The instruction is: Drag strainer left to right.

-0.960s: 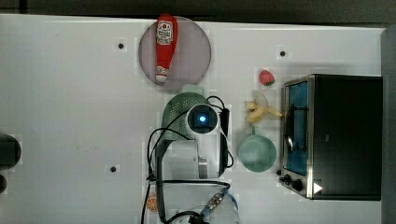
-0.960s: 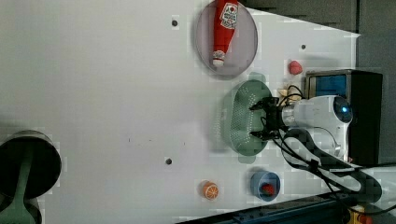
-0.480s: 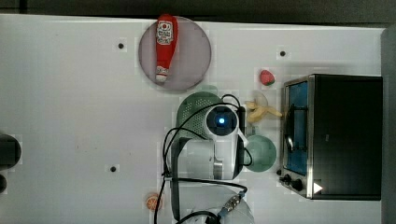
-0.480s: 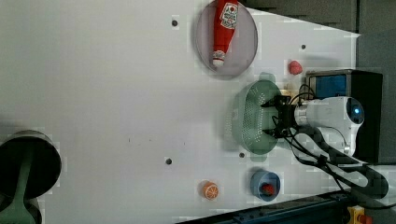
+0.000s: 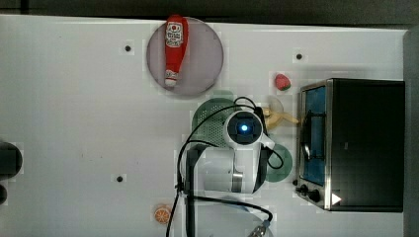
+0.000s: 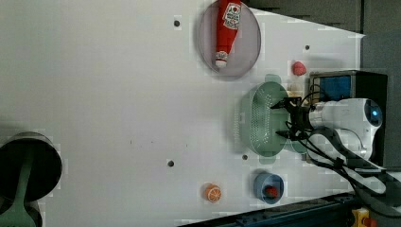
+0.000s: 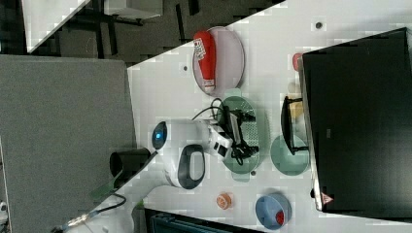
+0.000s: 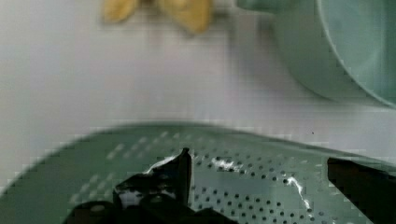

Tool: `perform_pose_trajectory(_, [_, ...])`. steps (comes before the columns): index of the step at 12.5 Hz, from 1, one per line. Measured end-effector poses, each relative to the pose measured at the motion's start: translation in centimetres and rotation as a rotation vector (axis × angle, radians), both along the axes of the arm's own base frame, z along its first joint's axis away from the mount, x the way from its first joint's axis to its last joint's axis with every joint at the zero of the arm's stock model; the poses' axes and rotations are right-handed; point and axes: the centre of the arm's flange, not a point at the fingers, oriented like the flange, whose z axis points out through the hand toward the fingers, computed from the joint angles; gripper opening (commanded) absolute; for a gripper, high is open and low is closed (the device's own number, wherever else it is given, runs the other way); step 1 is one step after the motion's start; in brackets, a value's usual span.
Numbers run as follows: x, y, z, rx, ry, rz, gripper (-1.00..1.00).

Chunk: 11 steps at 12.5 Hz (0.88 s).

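Hovering spread wide, the black two-fingered gripper [image 6: 286, 120] hangs inside the pale mint-green oval perforated plastic strainer [image 6: 259, 119], near its rim toward the left view's right; the long axis runs up-down.

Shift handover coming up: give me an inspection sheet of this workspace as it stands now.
Surface: white table, dotted with small dark holes.
Job's things: mint strainer lies flat near the table's middle, beside a green cup.
Clutter: ketchup bottle lying on a grey plate; strawberry; banana; orange slice; blue bowl holding something red; black toaster oven.
Hand: the hand is open, inside the strainer, gripping nothing.
Cables: black cables loop along the arm.
Surroundings: dark pot at the table's edge.
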Motion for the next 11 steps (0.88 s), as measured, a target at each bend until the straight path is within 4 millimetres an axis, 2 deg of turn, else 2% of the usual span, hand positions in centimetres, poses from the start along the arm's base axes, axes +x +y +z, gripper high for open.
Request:
perform_pose_trajectory(3, [1.3, 1.3, 4.1, 0.004, -0.037, 0.261, 1.00])
perform_pose_trajectory(6, [0.1, 1.8, 10.6, 0.043, 0.069, 0.353, 1.00])
perform_pose_trajectory(7, [0.3, 1.8, 13.8, 0.057, 0.084, 0.350, 1.00])
perform_pose_trajectory(10, [2.6, 2.5, 25.2, 0.061, 0.036, 0.380, 1.00])
perform_pose_trajectory(11, [2.5, 2.8, 28.7, 0.072, 0.017, 0.394, 1.00])
